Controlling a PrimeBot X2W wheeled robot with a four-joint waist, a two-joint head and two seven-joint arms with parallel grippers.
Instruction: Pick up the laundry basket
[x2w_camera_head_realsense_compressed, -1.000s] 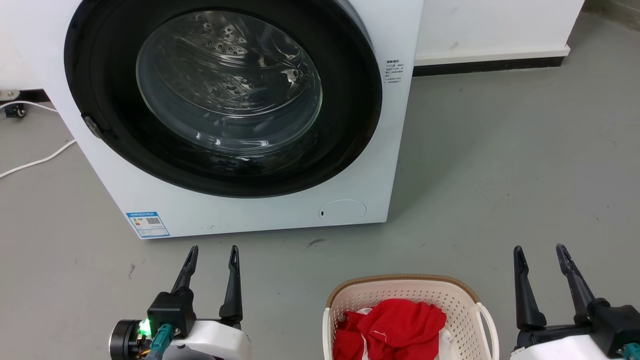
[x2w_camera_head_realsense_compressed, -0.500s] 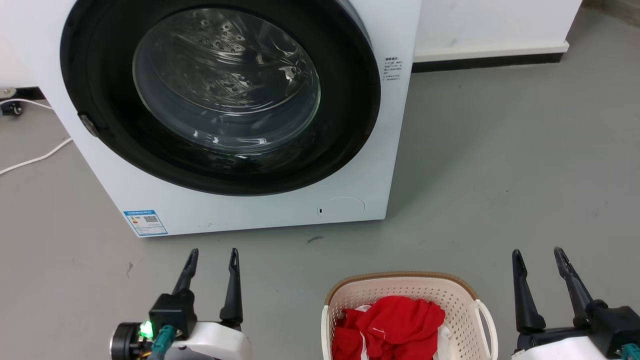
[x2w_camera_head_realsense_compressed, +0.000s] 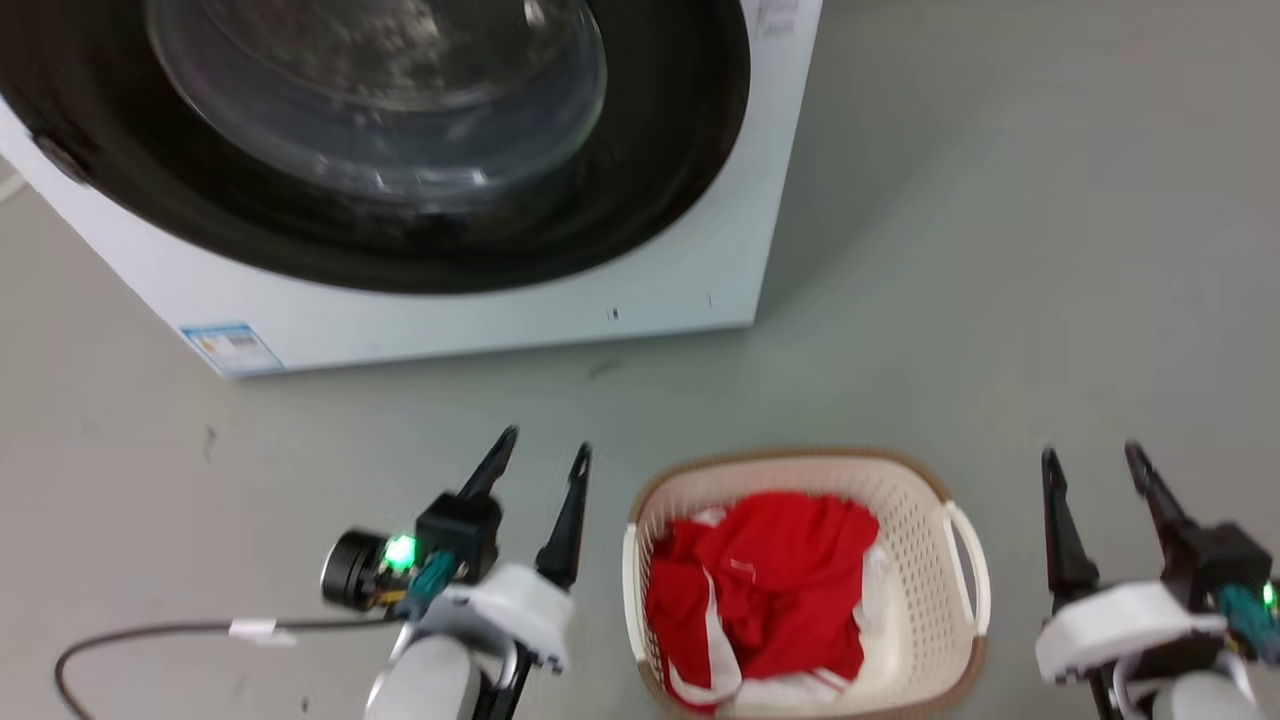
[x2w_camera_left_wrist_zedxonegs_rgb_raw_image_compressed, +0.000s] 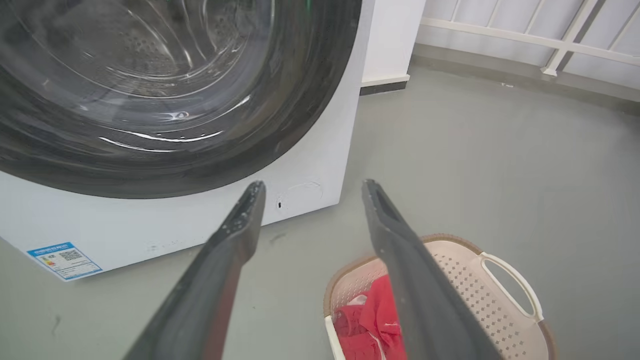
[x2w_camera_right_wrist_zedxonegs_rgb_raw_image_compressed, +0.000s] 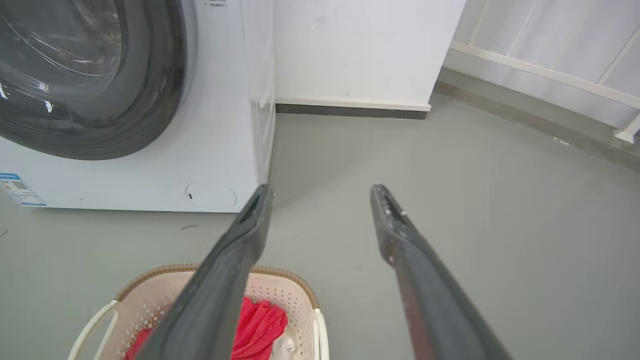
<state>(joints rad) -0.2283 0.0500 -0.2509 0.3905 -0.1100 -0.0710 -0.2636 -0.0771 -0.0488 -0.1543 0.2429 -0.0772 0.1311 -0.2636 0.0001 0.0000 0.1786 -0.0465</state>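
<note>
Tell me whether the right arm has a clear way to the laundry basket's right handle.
Probably yes: the right tool, open, hovers beside the white loop handle of the laundry basket, with just bare floor between them.

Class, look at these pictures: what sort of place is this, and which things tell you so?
Probably a laundry area: a front-loading washing machine, and before it a laundry basket holding red clothes.

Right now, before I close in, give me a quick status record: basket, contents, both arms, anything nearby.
basket: laundry basket, on the floor, not gripped
contents: red clothes, some white cloth
left gripper: jaws open, empty, left of basket, apart from it
right gripper: jaws open, empty, right of basket, apart from it
nearby: washing machine beyond basket
</note>
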